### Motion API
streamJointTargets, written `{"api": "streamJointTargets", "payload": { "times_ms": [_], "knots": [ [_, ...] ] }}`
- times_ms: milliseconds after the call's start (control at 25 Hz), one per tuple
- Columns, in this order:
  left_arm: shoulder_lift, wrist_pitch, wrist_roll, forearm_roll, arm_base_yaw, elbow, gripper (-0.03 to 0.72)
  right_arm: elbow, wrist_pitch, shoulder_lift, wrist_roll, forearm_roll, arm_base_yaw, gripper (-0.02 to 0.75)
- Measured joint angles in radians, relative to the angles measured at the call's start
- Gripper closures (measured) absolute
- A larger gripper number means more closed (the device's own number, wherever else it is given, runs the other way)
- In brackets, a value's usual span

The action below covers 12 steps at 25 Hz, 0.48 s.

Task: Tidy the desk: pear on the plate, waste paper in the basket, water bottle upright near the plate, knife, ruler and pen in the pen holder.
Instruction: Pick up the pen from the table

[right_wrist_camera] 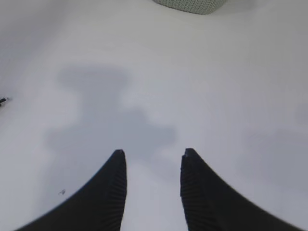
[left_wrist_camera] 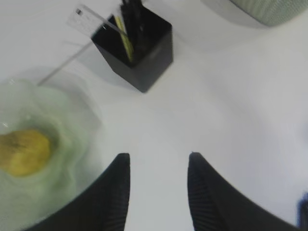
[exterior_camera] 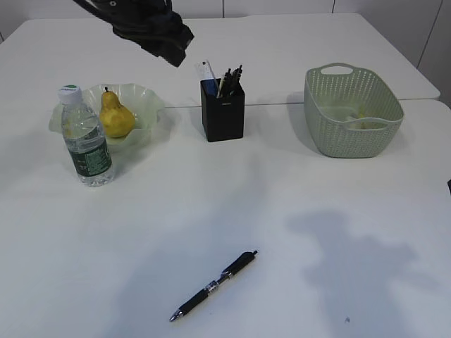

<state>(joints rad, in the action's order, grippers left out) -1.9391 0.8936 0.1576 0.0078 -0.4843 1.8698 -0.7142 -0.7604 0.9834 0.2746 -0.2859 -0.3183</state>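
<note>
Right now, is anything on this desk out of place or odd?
Yes: one black pen lies loose on the table's near side, far from the pen holder. The pear sits in the plate, and the bottle stands upright beside it.

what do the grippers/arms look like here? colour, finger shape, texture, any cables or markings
Both grippers, left gripper and right gripper, look alike: two matte black fingers, broad at the base, curving to narrow tips, with fine ribbed texture on the inner faces. In the exterior view only the left arm's end shows, a black, glossy, blurred bulk. No cables or markings are discernible.
</note>
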Motion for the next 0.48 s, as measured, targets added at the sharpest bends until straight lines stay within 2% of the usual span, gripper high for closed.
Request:
{"api": "streamJointTargets", "payload": {
  "times_ms": [160, 280, 480],
  "knots": [
    [0.006, 0.184, 0.038, -0.087, -0.014, 0.006, 0.411, 0.000, 0.000, 0.000, 0.000, 0.009, 0.000, 0.423],
    [0.006, 0.285, 0.055, -0.105, -0.041, 0.006, 0.409, 0.000, 0.000, 0.000, 0.000, 0.011, 0.000, 0.423],
    [0.006, 0.341, 0.068, -0.111, -0.107, 0.006, 0.369, 0.000, 0.000, 0.000, 0.000, 0.026, 0.000, 0.423]
  ]
}}
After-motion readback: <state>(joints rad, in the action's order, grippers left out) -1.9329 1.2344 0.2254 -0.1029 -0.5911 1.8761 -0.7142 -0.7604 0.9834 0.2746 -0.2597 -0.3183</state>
